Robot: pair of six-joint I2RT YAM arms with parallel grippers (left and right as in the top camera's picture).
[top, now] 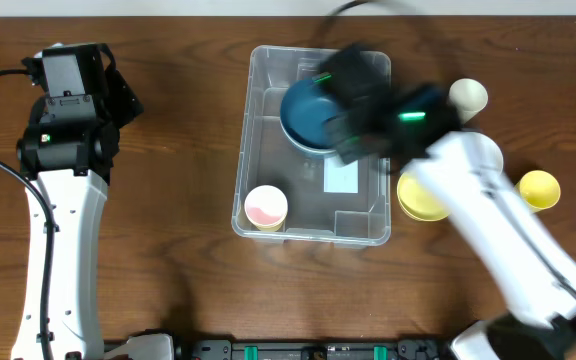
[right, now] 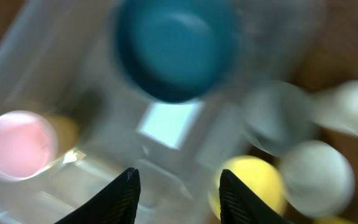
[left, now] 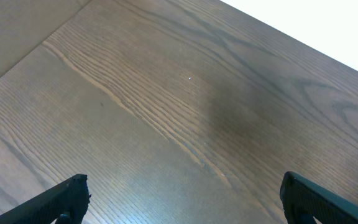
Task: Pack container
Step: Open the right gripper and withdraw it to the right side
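Note:
The container (top: 241, 170) is a large clear bin at the table's middle, with a white label (top: 342, 176) on its bottom. A blue bowl (top: 306, 116) lies in its far part and a pink cup (top: 265, 207) stands in its near left corner. My right gripper (top: 353, 98), blurred by motion, hangs over the bin's far right. In the right wrist view its fingers (right: 176, 186) are open and empty above the bin (right: 55, 74), with the blue bowl (right: 176, 50), the label (right: 166, 124) and the pink cup (right: 17, 143) below. My left gripper (left: 182, 199) is open and empty over bare wood.
Right of the bin are a yellow bowl (top: 420, 198), a yellow cup (top: 539, 189) and a white cup (top: 468, 97). The right wrist view shows the yellow bowl (right: 253, 180) and blurred white pieces (right: 319, 177). My left arm (top: 63, 140) stands at the far left.

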